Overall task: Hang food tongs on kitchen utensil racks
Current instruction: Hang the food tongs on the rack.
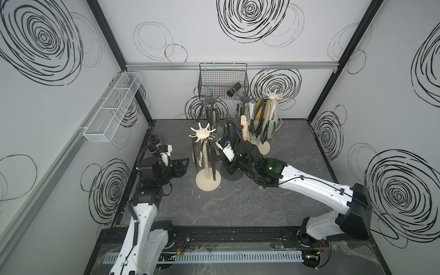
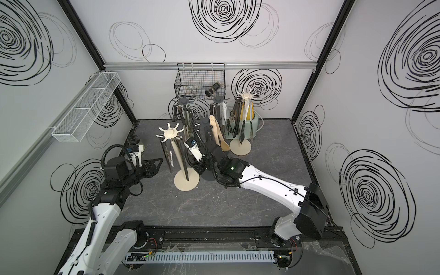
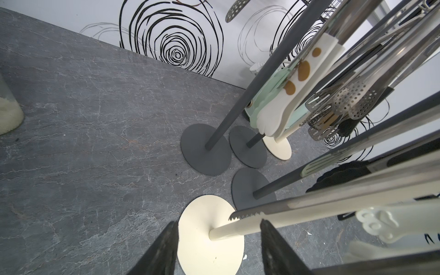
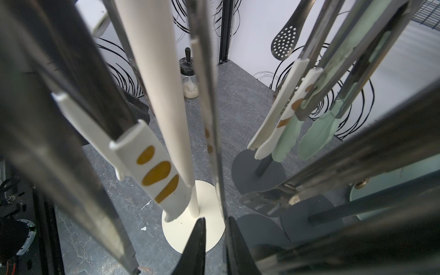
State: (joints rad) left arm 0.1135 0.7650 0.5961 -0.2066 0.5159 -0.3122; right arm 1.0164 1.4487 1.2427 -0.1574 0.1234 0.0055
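Two grippers logged. Left of centre, the left gripper (image 1: 183, 164) is held wide apart, empty, beside a cream star-crowned pole rack (image 1: 202, 134). In the right wrist view, the right gripper (image 4: 217, 219) is parted narrowly about a steel tong arm (image 4: 213, 152); hold cannot be told. Slim food tongs (image 1: 260, 123) are hung centre to upper right: judged light, stiff, slippery; best taken mid-arm.

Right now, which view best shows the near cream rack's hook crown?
Both top views: the crown sits whole and unobstructed, seen from above. The left wrist view shows only that rack's pole and base; the right wrist view likewise, no crown.
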